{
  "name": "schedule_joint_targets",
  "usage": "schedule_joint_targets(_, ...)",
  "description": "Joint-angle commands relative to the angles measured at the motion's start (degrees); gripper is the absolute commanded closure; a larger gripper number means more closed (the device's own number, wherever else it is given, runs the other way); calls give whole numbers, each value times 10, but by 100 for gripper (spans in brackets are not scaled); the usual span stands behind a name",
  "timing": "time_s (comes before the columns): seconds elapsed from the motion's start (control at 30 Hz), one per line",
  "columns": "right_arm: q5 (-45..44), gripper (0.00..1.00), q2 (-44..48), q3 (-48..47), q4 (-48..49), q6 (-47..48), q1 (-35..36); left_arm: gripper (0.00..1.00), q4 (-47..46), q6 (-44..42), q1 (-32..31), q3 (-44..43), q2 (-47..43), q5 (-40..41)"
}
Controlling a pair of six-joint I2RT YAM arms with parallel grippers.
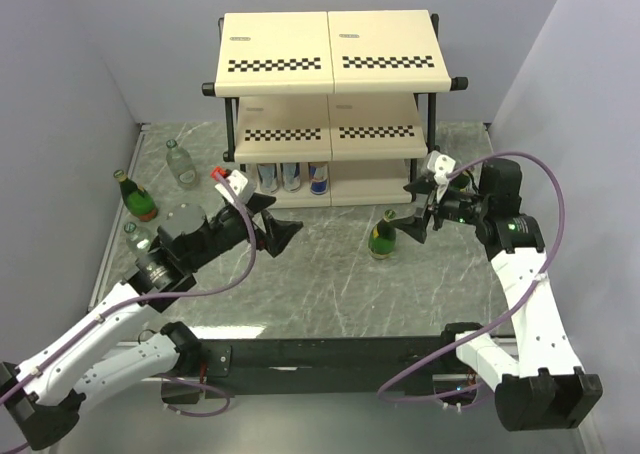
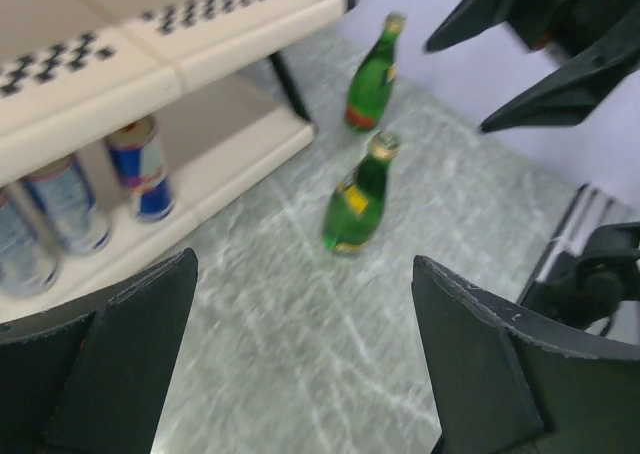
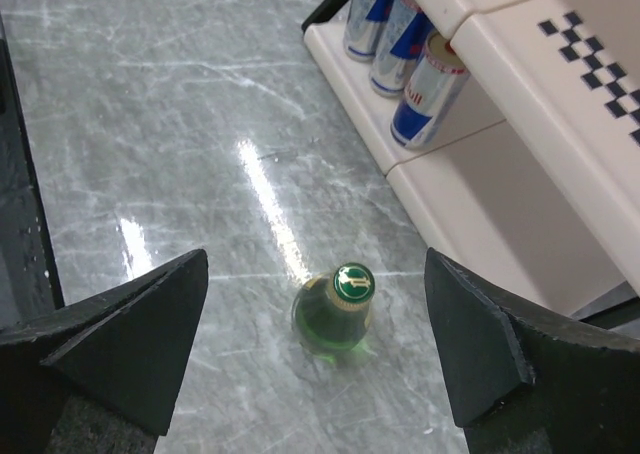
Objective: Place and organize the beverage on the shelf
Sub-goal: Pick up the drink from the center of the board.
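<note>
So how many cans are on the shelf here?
3: left can, middle can and right can stand in a row on the shelf's bottom tier; upper boards may hide more.

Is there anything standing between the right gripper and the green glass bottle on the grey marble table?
Nothing visible does. The right gripper, jaws open, faces the upright green glass bottle, and only bare grey marble table lies between them.

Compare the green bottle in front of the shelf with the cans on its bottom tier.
The green bottle is glass with a narrow neck; the cans are straight-sided, silver and blue. The bottle stands on the table, the cans on the shelf's bottom tier. All are upright.
</note>
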State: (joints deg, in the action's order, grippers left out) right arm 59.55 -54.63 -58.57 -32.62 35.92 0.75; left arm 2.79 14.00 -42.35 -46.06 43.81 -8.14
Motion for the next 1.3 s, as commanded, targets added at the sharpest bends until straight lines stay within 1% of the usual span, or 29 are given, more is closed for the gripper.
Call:
schedule_joint_targets(0.0,6,6,-14,-30,-29,36,-5,6,133,-53,2,-42,7,52)
schedule_joint_targets(0.03,1,7,-15,-31,-31,37,-5,7,137,-56,2,-39,2,77)
schedule_joint_targets(0.1,-13,10,-17,-32,-28,35,-5,7,133,-62,2,-17,-21,80)
schedule_joint_targets(0.13,-17,11,-14,-30,-23,32,-5,7,128,-63,2,-4,-31,105)
schedule_joint_targets(0.2,-26,14,-11,-17,-9,28,-5,6,113,-70,2,25,-60,117)
schedule_joint_targets(0.23,-30,16,-7,-12,-5,29,-5,6,113,-71,2,30,-67,126)
schedule_joint_targets(0.27,-31,21,-5,-5,4,28,-6,7,115,-75,2,34,-78,142)
schedule_joint_targets(0.33,-31,27,0,14,11,35,-6,8,115,-83,2,47,-87,167)
schedule_joint_targets(0.37,-34,27,2,20,15,37,-5,8,114,-85,2,51,-89,170)
schedule_joint_targets(0.43,-51,28,2,30,28,19,-4,9,115,-87,2,51,-87,174)
schedule_joint_targets(0.47,-60,27,2,37,40,13,-5,12,117,-86,2,48,-82,173)
schedule_joint_targets(0.57,-101,25,0,49,69,-17,-4,15,124,-80,2,45,-68,179)
schedule_joint_targets(0.63,-117,25,-2,51,76,-26,-1,16,131,-75,2,41,-61,188)
schedule_joint_targets(0.77,-183,24,-6,57,123,-73,14,16,133,-70,2,39,-57,199)
schedule_joint_targets(0.8,-220,24,-9,55,128,-91,19,16,132,-69,3,39,-58,200)
schedule_joint_targets(0.93,-294,24,-29,46,138,-111,63,16,129,-70,3,41,-65,200)
schedule_joint_targets(0.97,-309,25,-34,46,142,-112,89,16,129,-71,3,41,-66,200)
schedule_joint_targets(1.0,-345,25,-37,45,143,-121,102,16,129,-71,4,41,-66,201)
schedule_joint_targets(1.03,-357,25,-48,43,143,-123,114,16,129,-71,4,41,-68,203)
schedule_joint_targets(1.1,-382,26,-59,40,143,-134,135,17,129,-71,4,42,-70,204)
schedule_joint_targets(1.27,-366,27,-65,45,139,-140,145,16,126,-72,4,45,-78,206)
